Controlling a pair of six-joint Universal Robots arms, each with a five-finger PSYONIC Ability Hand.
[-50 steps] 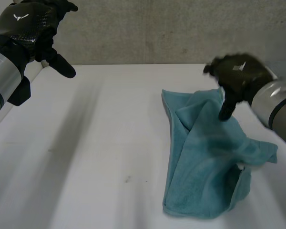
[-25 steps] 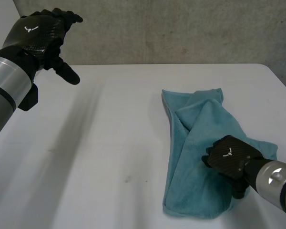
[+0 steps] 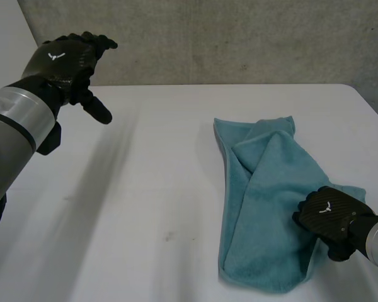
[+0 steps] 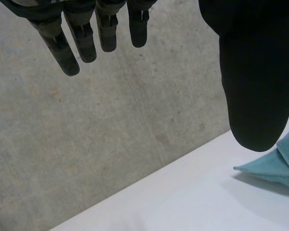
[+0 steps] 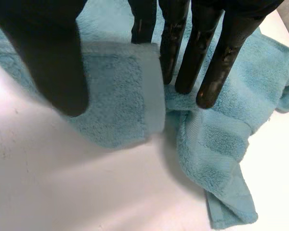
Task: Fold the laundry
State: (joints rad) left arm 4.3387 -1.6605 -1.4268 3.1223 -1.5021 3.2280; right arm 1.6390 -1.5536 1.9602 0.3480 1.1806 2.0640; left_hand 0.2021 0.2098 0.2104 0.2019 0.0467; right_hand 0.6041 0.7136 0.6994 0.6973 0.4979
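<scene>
A teal towel lies rumpled on the right half of the white tabletop. Its long axis runs from the far side toward the robot, with one layer lapped loosely over another. Folding looks barely begun: no edge is squared, and the cloth is neither flat nor halved.

The right robot hand sits on the towel's near right edge. Its wrist view shows a hemmed fold standing up between the thumb and the straight fingers, apparently pinched there. The rest of the cloth spreads over the tabletop beyond the fingertips.

The left robot hand hangs above the far left of the tabletop, in front of the concrete wall. It is relaxed and holds nothing, well apart from the towel, which lies off to its right.

The coming move turns on that layout. The towel lies wholly on the right arm's side and stretches away from the right robot hand toward the far edge. That hand is by far the nearer and seems placed to draw the gripped edge out or carry it along the long axis. The left would first have to cross bare tabletop to pin a far corner. A thin pinch could slip, or drag the lower layers with it.
</scene>
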